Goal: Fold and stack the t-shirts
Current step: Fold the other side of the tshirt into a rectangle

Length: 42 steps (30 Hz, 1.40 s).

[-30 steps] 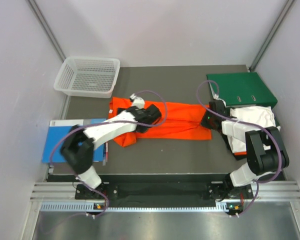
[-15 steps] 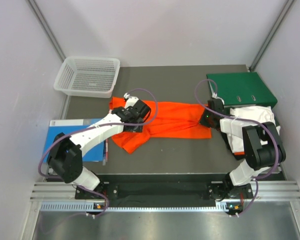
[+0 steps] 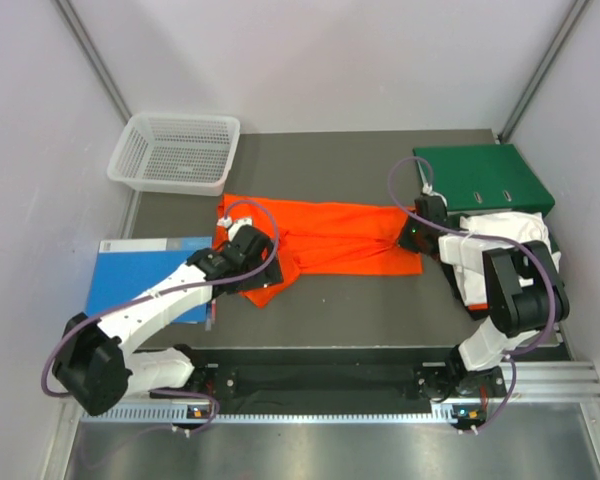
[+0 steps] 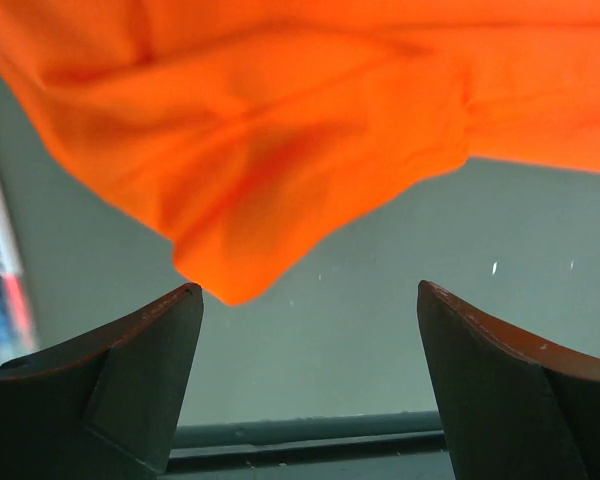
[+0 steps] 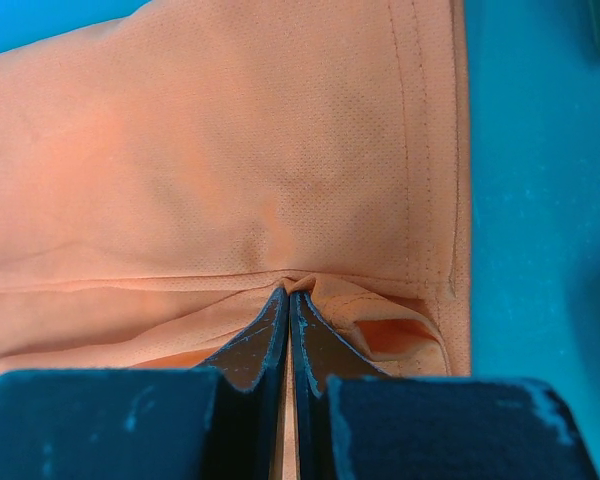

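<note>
An orange t-shirt (image 3: pixel 340 235) lies stretched across the middle of the dark table, with a bunched corner at its near left (image 3: pixel 263 292). My left gripper (image 3: pixel 261 270) hovers over that corner. Its jaws are open and empty (image 4: pixel 307 288), and the orange cloth (image 4: pixel 280 150) lies just beyond the fingertips. At the shirt's right edge, my right gripper (image 3: pixel 408 238) is shut on a pinched fold of orange cloth (image 5: pixel 285 292). A white t-shirt (image 3: pixel 510 235) lies crumpled at the right, partly under the right arm.
A green binder (image 3: pixel 485 178) lies at the back right, touching the white t-shirt. At the back left stands a white mesh basket (image 3: pixel 175 150). A blue book (image 3: pixel 140 275) lies at the left edge, next to the left arm. Walls close in on both sides.
My left arm has drawn back a little over the shirt's left end, to its near-left corner, and that corner is still bunched up. The right gripper has kept its hold in place.
</note>
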Each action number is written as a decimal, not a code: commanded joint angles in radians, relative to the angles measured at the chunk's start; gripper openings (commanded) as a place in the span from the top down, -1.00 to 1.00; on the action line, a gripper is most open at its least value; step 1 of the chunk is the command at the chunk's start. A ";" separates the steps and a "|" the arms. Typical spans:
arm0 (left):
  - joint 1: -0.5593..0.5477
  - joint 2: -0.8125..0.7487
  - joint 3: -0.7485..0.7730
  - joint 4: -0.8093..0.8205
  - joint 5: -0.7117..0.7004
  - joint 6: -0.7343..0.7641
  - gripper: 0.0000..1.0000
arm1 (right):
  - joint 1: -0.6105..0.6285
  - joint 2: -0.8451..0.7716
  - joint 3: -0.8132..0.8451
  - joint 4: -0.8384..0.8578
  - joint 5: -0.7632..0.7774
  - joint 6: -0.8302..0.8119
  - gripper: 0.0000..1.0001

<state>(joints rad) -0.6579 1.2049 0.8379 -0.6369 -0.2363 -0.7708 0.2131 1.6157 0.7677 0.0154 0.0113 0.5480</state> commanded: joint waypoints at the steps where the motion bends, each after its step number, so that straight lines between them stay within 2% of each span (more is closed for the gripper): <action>1: -0.038 -0.085 -0.094 0.023 0.034 -0.185 -0.84 | -0.008 0.036 0.035 0.029 -0.031 -0.020 1.00; 9: -0.042 -0.258 -0.264 -0.003 0.014 -0.318 -0.80 | -0.012 0.058 0.041 0.043 -0.068 -0.011 1.00; 14: -0.043 -0.262 -0.356 0.094 0.011 -0.350 -0.62 | -0.018 0.058 0.039 0.044 -0.073 -0.014 1.00; 22: -0.058 -0.182 -0.390 0.204 -0.024 -0.352 -0.37 | -0.027 0.039 0.030 0.041 -0.082 -0.017 1.00; 24: -0.065 -0.156 -0.401 0.242 -0.032 -0.355 -0.22 | -0.027 0.036 0.027 0.041 -0.083 -0.017 1.00; 26: -0.066 -0.133 -0.414 0.270 -0.047 -0.358 -0.18 | -0.029 0.036 0.025 0.041 -0.083 -0.016 1.00; 30: -0.075 -0.096 -0.425 0.312 -0.084 -0.369 0.04 | -0.029 0.035 0.022 0.043 -0.089 -0.017 1.00; 33: -0.077 -0.085 -0.424 0.315 -0.115 -0.371 0.41 | -0.029 0.032 0.018 0.044 -0.089 -0.016 1.00; 34: -0.077 -0.084 -0.418 0.297 -0.118 -0.369 0.69 | -0.030 0.032 0.016 0.046 -0.089 -0.017 1.00; 35: -0.077 -0.088 -0.405 0.283 -0.123 -0.369 0.90 | -0.029 0.032 0.015 0.046 -0.091 -0.016 1.00; 36: -0.080 -0.093 -0.398 0.267 -0.127 -0.369 1.00 | -0.030 0.030 0.015 0.046 -0.091 -0.016 1.00; 42: -0.088 -0.224 -0.344 0.082 -0.221 -0.366 1.00 | -0.029 0.027 0.015 0.047 -0.091 -0.014 1.00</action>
<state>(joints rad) -0.7406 1.0748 0.4408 -0.4179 -0.3611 -1.1347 0.1917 1.6497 0.7864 0.0471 -0.0692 0.5419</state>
